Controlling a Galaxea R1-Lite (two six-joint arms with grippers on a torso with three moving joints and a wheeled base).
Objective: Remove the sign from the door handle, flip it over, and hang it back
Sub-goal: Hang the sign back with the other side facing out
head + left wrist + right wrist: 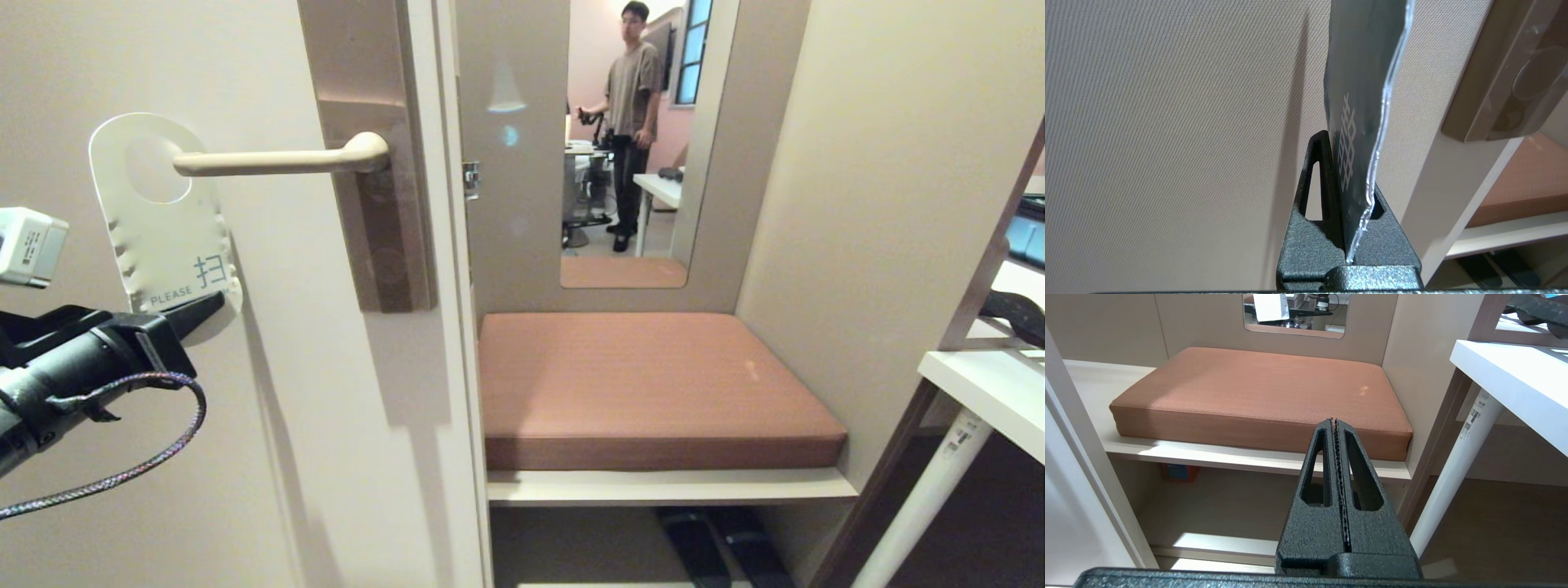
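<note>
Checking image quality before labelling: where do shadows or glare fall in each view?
Head view: the sign and door handle cast soft shadows on the door. Left wrist view: glare runs along the sign's edge. Right wrist view: a bright white table, shade under the cushion's shelf.

Warm, even indoor light is being cast from above and slightly left. In the head view, soft shadows are being thrown rightward and down on the door point(269, 457) by the sign point(163, 237) and the handle point(277, 161). A faint glare spot is being reflected on the panel point(506, 106). Straight edges are being bowed near the frame borders. In the left wrist view, the sign's rim point(1382, 122) is being lit brightly, and the backplate point(1506, 77) is being rendered slightly soft.
</note>
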